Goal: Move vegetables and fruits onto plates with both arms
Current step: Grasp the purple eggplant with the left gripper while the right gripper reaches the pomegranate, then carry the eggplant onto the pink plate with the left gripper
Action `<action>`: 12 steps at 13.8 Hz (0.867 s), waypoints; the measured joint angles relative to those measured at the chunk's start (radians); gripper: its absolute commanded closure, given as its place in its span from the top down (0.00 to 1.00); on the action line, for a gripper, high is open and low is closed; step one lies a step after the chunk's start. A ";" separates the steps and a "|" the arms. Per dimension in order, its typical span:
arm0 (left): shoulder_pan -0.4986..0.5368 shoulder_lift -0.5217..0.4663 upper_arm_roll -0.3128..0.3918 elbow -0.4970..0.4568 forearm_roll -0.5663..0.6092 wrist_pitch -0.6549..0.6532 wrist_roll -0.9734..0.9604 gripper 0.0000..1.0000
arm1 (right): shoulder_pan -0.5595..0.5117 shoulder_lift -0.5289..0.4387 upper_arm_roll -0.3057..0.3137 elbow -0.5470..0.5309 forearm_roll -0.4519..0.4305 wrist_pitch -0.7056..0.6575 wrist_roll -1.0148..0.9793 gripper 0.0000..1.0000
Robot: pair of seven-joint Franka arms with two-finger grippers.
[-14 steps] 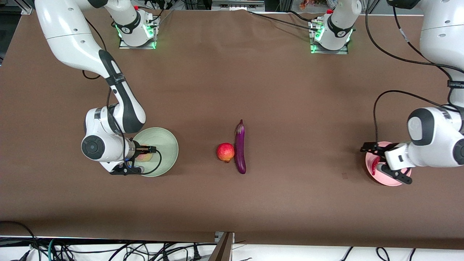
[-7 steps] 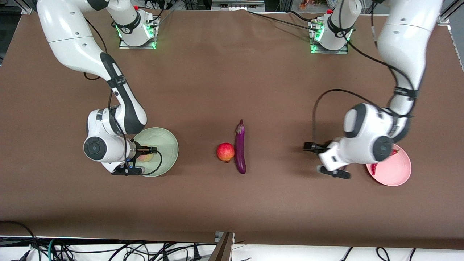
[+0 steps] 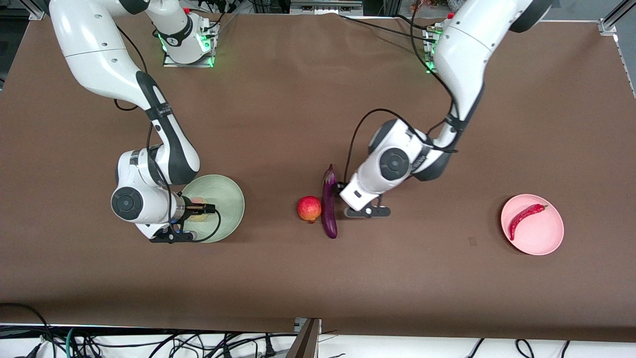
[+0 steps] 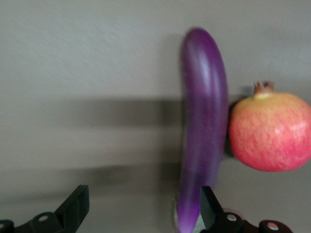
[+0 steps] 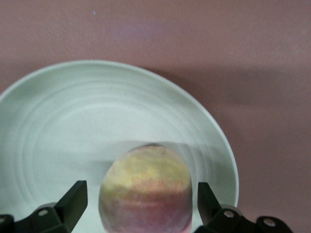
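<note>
The peach (image 5: 146,189) sits in the mint green plate (image 5: 58,121). My right gripper (image 5: 141,204) is low over it and open, a finger on each side with a gap. The purple eggplant (image 3: 328,204) lies mid-table, and the red apple-like fruit (image 3: 309,208) touches its side toward the right arm's end. My left gripper (image 3: 343,191) is open and empty, low beside the eggplant's stem end on the side toward the left arm's end. In the left wrist view one finger is close to the eggplant (image 4: 204,136). The red chili (image 3: 524,217) lies in the pink plate (image 3: 541,233).
The brown table cloth runs bare between the two plates apart from the fruit and eggplant. Both arm bases (image 3: 189,40) stand at the table's edge farthest from the front camera. Cables hang below the edge nearest it.
My left arm swung away from the pink plate to the eggplant, leaving the chili in the plate. My right gripper opened around the peach and stayed over the green plate.
</note>
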 measured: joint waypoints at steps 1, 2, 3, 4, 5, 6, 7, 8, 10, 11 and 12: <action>-0.026 0.007 0.016 0.003 0.001 0.006 -0.009 1.00 | 0.000 -0.003 0.000 0.008 0.000 0.000 0.000 1.00; -0.038 0.015 0.025 0.005 0.001 0.013 -0.011 1.00 | 0.000 -0.009 0.001 0.015 0.000 0.000 0.000 1.00; -0.044 0.026 0.027 0.008 0.001 0.022 -0.011 1.00 | 0.003 -0.019 0.005 0.019 0.000 0.000 0.000 1.00; -0.049 0.038 0.027 0.017 0.001 0.032 -0.011 1.00 | 0.009 -0.029 0.011 0.024 0.000 0.000 0.000 1.00; -0.057 0.053 0.028 0.029 0.001 0.037 -0.011 1.00 | 0.025 -0.039 0.017 0.035 0.001 0.000 0.000 1.00; -0.064 0.069 0.028 0.045 0.001 0.042 -0.011 1.00 | 0.049 -0.048 0.020 0.047 0.001 0.000 0.007 1.00; -0.069 0.084 0.028 0.062 0.001 0.046 -0.011 1.00 | 0.077 -0.054 0.021 0.056 0.002 0.000 0.032 1.00; -0.072 0.096 0.029 0.080 0.002 0.048 -0.011 1.00 | 0.104 -0.056 0.022 0.063 0.002 0.000 0.071 1.00; -0.076 0.112 0.029 0.106 0.003 0.049 -0.010 0.73 | 0.161 -0.055 0.023 0.077 0.002 0.004 0.170 1.00; -0.077 0.116 0.032 0.112 0.010 0.049 -0.007 0.31 | 0.184 -0.054 0.023 0.081 0.002 0.017 0.212 1.00; -0.077 0.119 0.035 0.116 0.029 0.049 -0.003 0.10 | 0.200 -0.052 0.023 0.082 0.002 0.046 0.243 1.00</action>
